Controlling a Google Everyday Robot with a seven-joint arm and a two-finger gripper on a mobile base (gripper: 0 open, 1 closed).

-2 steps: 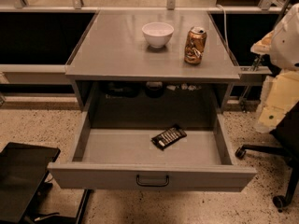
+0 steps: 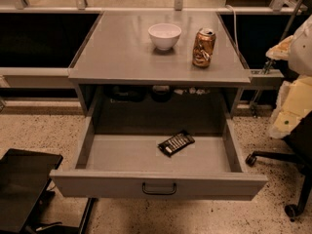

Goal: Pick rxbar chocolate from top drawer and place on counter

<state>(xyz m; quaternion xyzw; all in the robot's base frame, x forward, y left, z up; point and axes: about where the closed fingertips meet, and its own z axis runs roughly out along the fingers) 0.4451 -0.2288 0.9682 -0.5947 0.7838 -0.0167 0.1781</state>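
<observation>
The top drawer [image 2: 117, 183] is pulled wide open, with its dark bail handle [image 2: 159, 189] at the middle of the front panel. The rxbar chocolate [image 2: 176, 143], a flat black wrapper with pale lettering, lies at an angle on the drawer floor, right of centre. The grey counter [image 2: 122, 52] sits above the drawer. Cream-coloured arm shells [image 2: 292, 106] show at the right edge, level with the drawer's right side. My gripper is partly in view by the counter's right corner.
A white bowl [image 2: 165, 35] and a copper-gold can [image 2: 203, 48] stand on the counter, the bowl near the middle and the can to its right. A black flat panel [image 2: 22, 186] lies at the lower left on the floor. An office chair base [image 2: 287, 165] with castors stands at the right.
</observation>
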